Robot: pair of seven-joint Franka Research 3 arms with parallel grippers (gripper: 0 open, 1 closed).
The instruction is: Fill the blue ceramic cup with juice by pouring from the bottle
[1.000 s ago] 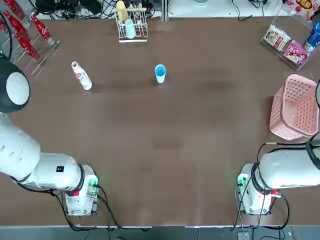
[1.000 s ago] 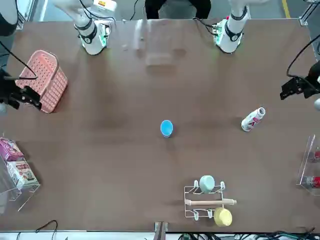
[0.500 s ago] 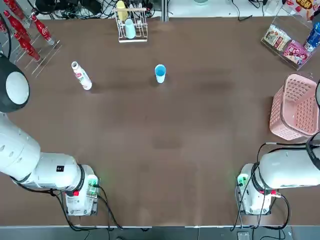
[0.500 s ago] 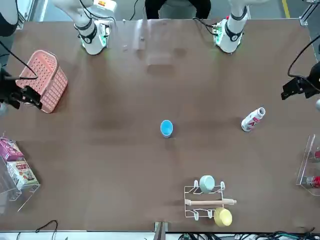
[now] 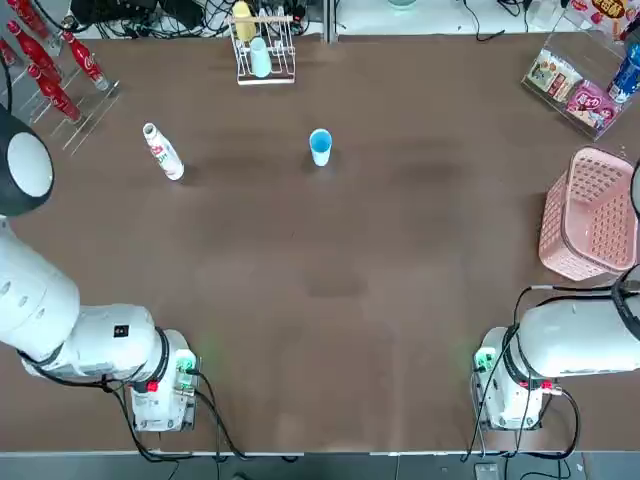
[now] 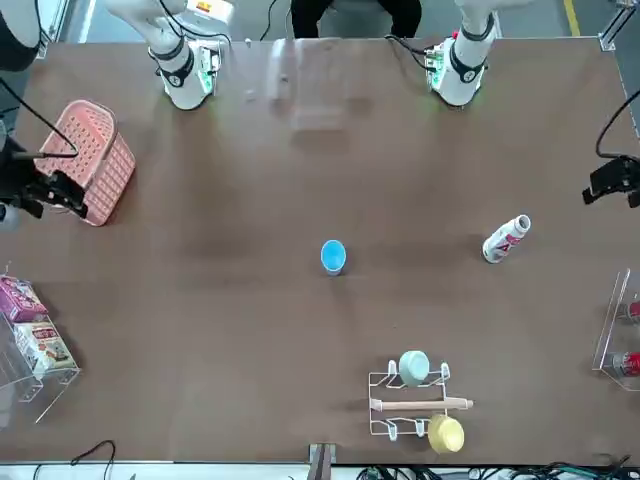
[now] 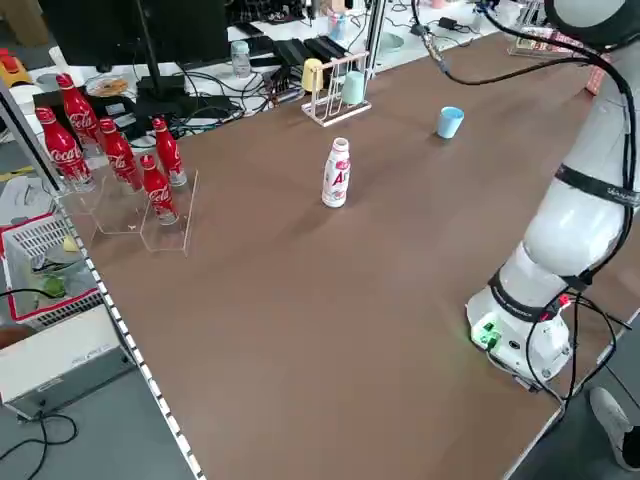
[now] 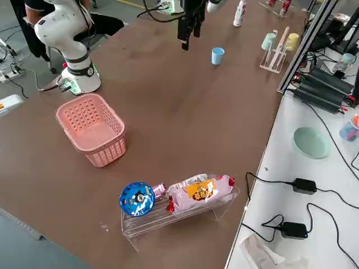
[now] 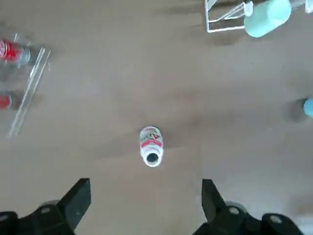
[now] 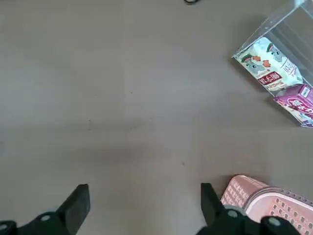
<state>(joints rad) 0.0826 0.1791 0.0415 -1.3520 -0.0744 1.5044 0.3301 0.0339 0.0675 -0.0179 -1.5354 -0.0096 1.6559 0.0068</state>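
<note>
Left gripper (image 9: 146,182): above the table on the robot's left side, fingers spread wide, nothing between them. The bottle (image 9: 151,147) is the nearest task item, standing upright on the table ahead of this pincer and apart from it. Its white body carries a red-and-white label; the top of its neck shows a dark round centre.

To the left of the bottle, as seen from the same pincer, is a clear rack (image 9: 24,93) holding red bottles (image 7: 64,150). The blue ceramic cup (image 5: 320,147) stands upright, farther to the pincer's right than the bottle and well apart from it. Farther ahead is a white wire rack (image 5: 265,80) carrying a mint-green cup (image 5: 260,58) and a yellow cup (image 6: 446,434).

Right gripper (image 10: 145,187): above the table on the robot's right side, fingers likewise wide apart and holding nothing. Near it is a pink basket (image 8: 92,126), resting on the table. Farther ahead of this pincer, a clear stand (image 5: 570,112) holds snack packs (image 10: 271,63) and a blue can (image 5: 626,75). Both task items are well apart from the right gripper.
</note>
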